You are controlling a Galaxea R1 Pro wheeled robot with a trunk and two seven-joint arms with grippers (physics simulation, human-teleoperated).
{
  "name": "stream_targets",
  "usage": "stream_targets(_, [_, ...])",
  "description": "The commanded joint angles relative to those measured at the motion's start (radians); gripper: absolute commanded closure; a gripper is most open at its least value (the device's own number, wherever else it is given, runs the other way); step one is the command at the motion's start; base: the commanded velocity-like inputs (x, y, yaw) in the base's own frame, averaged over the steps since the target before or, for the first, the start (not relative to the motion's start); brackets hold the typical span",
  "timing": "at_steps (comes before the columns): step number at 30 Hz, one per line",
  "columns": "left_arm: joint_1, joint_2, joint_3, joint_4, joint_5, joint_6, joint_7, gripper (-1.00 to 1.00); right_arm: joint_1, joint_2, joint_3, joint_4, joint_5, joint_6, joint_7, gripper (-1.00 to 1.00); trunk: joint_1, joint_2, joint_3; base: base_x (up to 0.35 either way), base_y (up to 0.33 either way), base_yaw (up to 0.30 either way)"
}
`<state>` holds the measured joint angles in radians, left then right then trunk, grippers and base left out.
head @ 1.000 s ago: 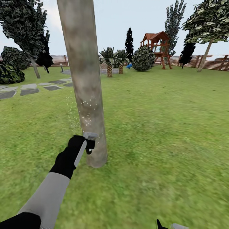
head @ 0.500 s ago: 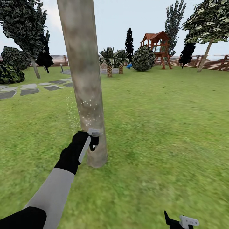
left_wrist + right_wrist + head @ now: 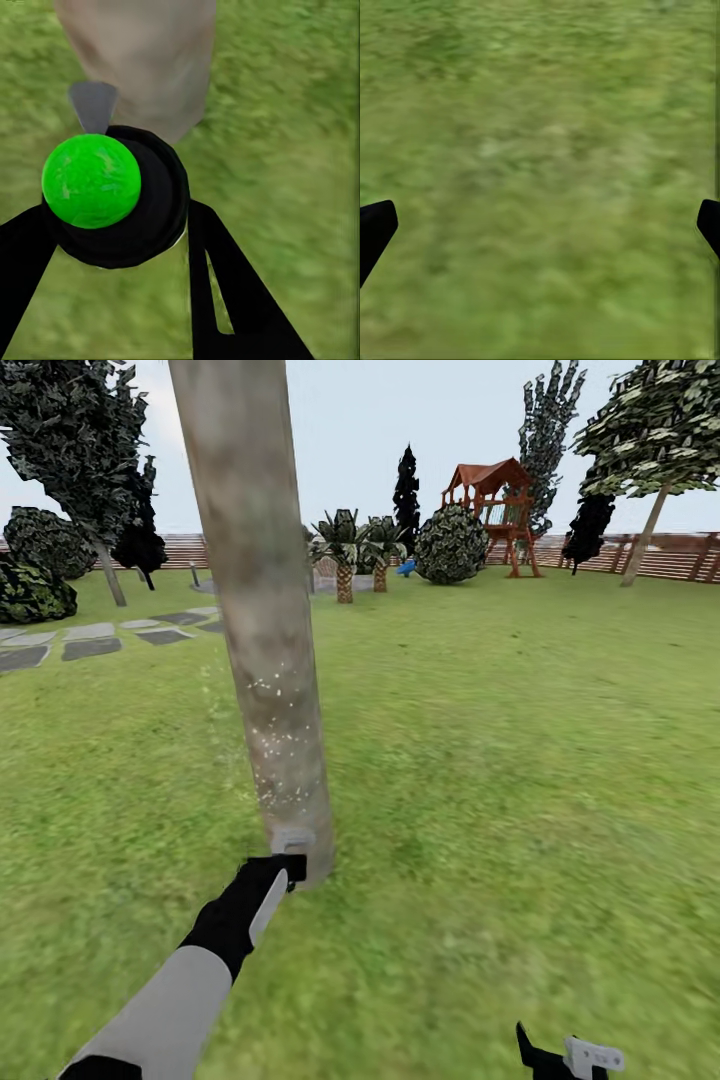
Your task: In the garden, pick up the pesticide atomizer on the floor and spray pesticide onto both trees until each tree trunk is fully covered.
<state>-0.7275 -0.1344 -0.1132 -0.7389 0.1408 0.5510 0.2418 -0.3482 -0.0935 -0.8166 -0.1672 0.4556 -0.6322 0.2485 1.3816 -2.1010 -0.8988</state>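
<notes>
The left gripper [image 3: 288,857] pinches the small black pesticide atomizer [image 3: 124,196], held low against the base of the thick mottled grey-brown tree trunk [image 3: 262,630], likely to spray its foot. Whitish pesticide specks [image 3: 275,745] dot the bark above. The right gripper [image 3: 540,225] hangs spread and empty over the green grass [image 3: 520,760].

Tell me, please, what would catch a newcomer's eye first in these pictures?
The thick mottled tree trunk rises through the left half of the head view, dusted with whitish specks of pesticide on its lower part. At its base the left end effector holds the black pesticide atomizer, whose bright green round cap stands out in the left wrist view. Far behind, a red-roofed play tower stands by the wooden fence.
</notes>
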Motion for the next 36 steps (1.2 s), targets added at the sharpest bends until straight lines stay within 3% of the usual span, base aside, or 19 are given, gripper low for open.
stream_targets(1, [0.016,0.0,-0.001,0.0,0.001,-0.021,0.001,1.0,0.0,-0.001,-0.001,-0.001,0.0,0.0,-0.001,-1.0,0.0,0.0,0.0,0.159,-0.231,0.068])
stream_targets(12, [0.034,-0.001,-0.002,0.001,0.001,-0.063,0.005,1.0,0.0,-0.008,-0.001,-0.003,0.0,-0.001,-0.002,-1.0,0.0,0.0,-0.004,0.17,-0.237,0.225])
stream_targets(25, [0.036,0.009,0.0,0.002,-0.001,-0.065,0.007,1.0,0.0,-0.009,0.0,-0.003,0.0,-0.001,-0.002,-1.0,0.0,0.0,-0.005,0.147,-0.244,0.025])
stream_targets(36, [0.036,0.009,-0.002,0.003,0.002,-0.065,0.007,1.0,0.0,-0.014,-0.001,-0.003,0.0,0.0,-0.002,-1.0,0.0,0.0,-0.005,0.011,-0.274,0.269])
